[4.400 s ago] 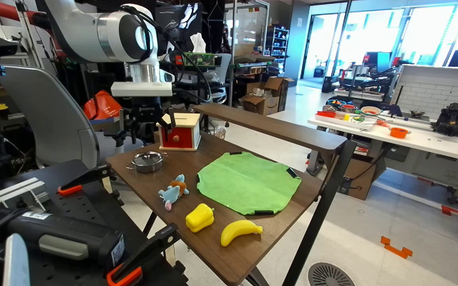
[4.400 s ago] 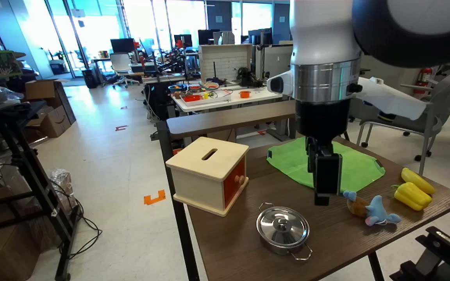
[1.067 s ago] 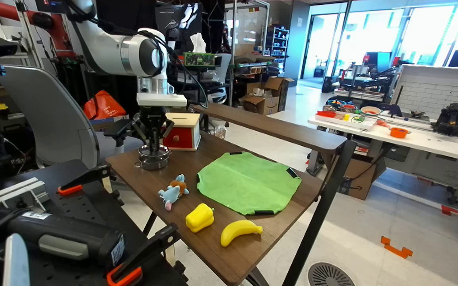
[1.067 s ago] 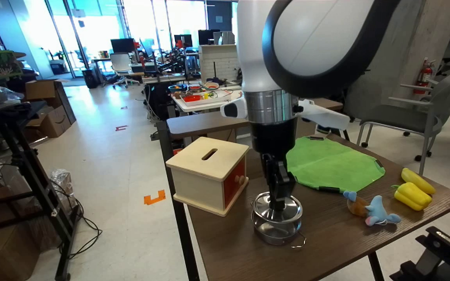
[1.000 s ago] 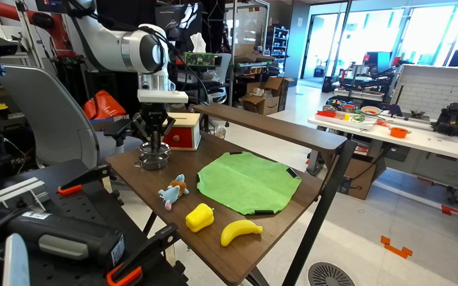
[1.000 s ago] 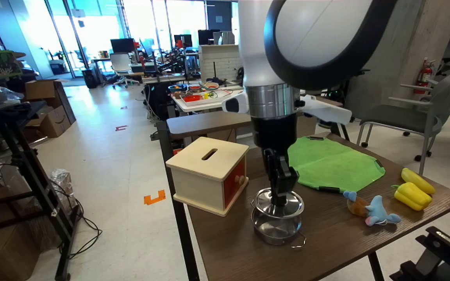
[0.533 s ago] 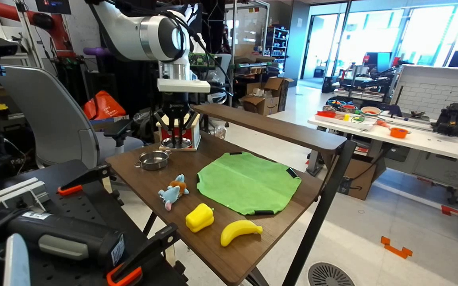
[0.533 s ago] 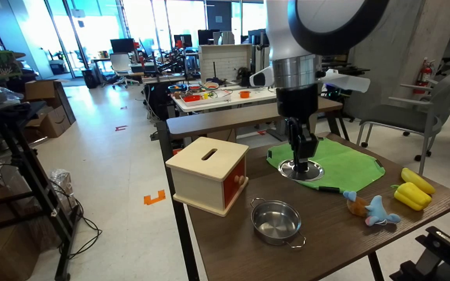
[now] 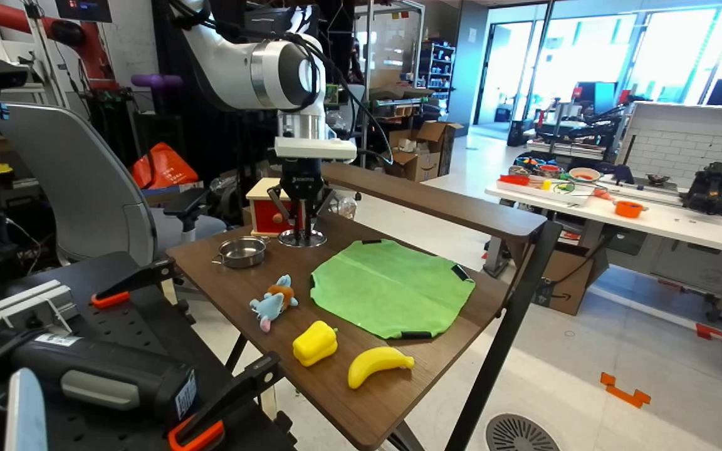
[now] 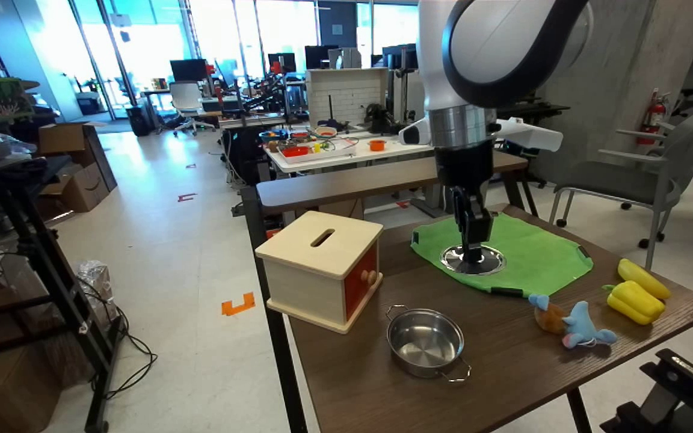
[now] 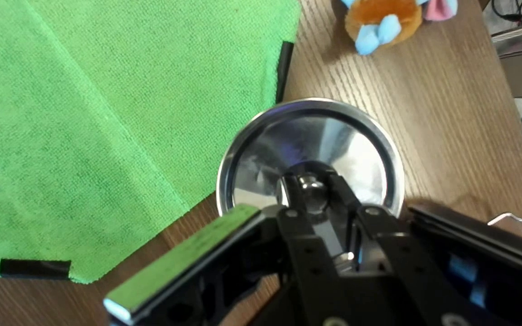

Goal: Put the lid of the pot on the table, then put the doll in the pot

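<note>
My gripper (image 11: pixel 317 192) is shut on the knob of the shiny round lid (image 11: pixel 283 145), which hangs level under the fingers. In the first exterior view the lid (image 10: pixel 492 261) is over the brown table (image 9: pixel 339 410), between the box and the mat, and in the second it shows over the green mat; whether it touches the surface I cannot tell. The small steel pot (image 10: pixel 425 346) stands uncovered with nothing in it, and the wrist view catches just one wire handle of it. The blue and brown doll (image 9: pixel 271 307) lies on the table; part of the doll (image 11: pixel 385 13) shows at the top of the wrist view.
A wooden box (image 10: pixel 322 258) with a red front stands beside the pot. The green mat (image 9: pixel 392 288) lies close to the lid. Toward a table corner are a yellow pepper (image 9: pixel 315 343) and a banana (image 9: pixel 378 365). A raised shelf (image 9: pixel 423 200) runs along one long side.
Earlier the lid sat on the pot under the open gripper. The gripper shut on its knob, raised it off and carried it sideways toward the mat, then lower over the last half second.
</note>
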Controlling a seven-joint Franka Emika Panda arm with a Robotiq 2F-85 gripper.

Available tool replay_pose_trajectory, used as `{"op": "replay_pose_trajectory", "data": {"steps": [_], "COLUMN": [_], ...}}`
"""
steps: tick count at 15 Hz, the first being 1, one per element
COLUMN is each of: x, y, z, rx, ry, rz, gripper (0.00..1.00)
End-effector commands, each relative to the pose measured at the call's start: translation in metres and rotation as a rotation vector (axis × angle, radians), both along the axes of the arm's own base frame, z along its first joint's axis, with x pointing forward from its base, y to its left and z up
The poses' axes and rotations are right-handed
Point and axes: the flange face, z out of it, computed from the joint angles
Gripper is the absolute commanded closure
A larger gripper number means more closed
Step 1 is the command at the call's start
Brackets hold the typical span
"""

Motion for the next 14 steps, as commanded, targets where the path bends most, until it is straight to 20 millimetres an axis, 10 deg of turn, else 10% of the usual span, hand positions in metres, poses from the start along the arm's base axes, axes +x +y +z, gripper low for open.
{"op": "replay_pose_trajectory", "data": {"steps": [1,10,13,14], "x": [0.016,0.016,0.018,0.017], "y": [0.008,0.031,0.031,0.031], "z": [-0.021,-0.06,-0.064,-0.064], "rx": [-0.007,-0.008,-0.006,-0.009], "ry": [0.031,0.038,0.032,0.035], "rz": [-0.004,0.026,0.032,0.03], "gripper": [0.95,0.95,0.77,0.53]}}
